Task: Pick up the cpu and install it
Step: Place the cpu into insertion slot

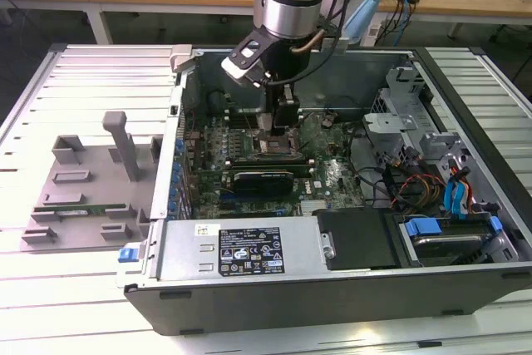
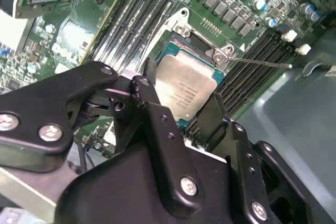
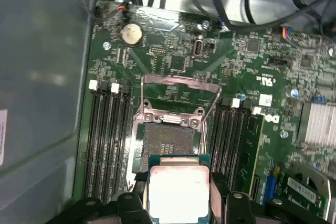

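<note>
Tool: the tool point(image 1: 268, 130) sits at the end of the arm, reaching down into the open computer case point(image 1: 249, 297) above the motherboard point(image 1: 332, 176).
Tool state: its two black fingers point(image 3: 137, 195) are drawn in narrow against opposite edges of the cpu point(image 3: 178, 192), gripping it between them; both wrist views show this.
Cpu: it is held flat with the silver-grey plate facing up, its thin rim showing past the plate point(image 2: 186, 85).
Cpu position: it hangs over the near part of the socket point(image 3: 168, 140). Whether it touches the socket cannot be told.
Socket: its contact field is exposed and its metal bracket point(image 3: 181, 81) is swung open, lying back over the board.
Memory slots: long dark slots point(image 3: 105, 140) run along both sides of the socket.
Coin battery: a round cell point(image 3: 131, 33) sits on the board, well apart from the socket.
Table: the case stands on a pale slatted table point(image 1: 83, 72).
Fixture: a grey tray point(image 1: 75, 180) lies at the exterior view's left of the case, with a green memory stick point(image 1: 83, 209) on it.
</note>
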`<move>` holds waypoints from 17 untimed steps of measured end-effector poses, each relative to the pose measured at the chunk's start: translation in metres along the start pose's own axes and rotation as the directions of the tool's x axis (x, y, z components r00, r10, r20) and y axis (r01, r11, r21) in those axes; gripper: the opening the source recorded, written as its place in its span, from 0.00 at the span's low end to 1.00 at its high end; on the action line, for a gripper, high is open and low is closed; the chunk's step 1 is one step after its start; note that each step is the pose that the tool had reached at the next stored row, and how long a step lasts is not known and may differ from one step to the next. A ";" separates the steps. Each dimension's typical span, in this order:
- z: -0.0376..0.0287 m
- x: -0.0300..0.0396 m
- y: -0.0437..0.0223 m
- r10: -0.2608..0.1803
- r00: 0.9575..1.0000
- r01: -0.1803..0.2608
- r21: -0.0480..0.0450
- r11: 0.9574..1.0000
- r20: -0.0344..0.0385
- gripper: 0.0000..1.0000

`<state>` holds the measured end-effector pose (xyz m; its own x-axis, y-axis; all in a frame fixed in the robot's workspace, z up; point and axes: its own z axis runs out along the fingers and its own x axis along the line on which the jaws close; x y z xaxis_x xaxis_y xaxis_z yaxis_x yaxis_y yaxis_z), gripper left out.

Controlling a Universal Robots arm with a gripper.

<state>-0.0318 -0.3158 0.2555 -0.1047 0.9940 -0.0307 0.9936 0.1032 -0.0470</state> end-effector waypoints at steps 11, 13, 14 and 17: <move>0.0077 0.0002 0.0010 0.067 0.998 -0.067 0.002 0.998 -0.003 0.55; 0.0106 0.0003 0.0012 0.067 0.998 -0.067 0.002 0.998 -0.003 0.55; 0.0120 0.0003 0.0013 0.067 0.998 -0.067 0.002 0.998 -0.003 0.55; 0.0190 0.0005 0.0016 0.067 0.998 -0.067 0.002 0.998 -0.003 0.55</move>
<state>-0.0311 -0.3158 0.2364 -0.0376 0.9988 -0.0308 0.9982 0.0362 -0.0470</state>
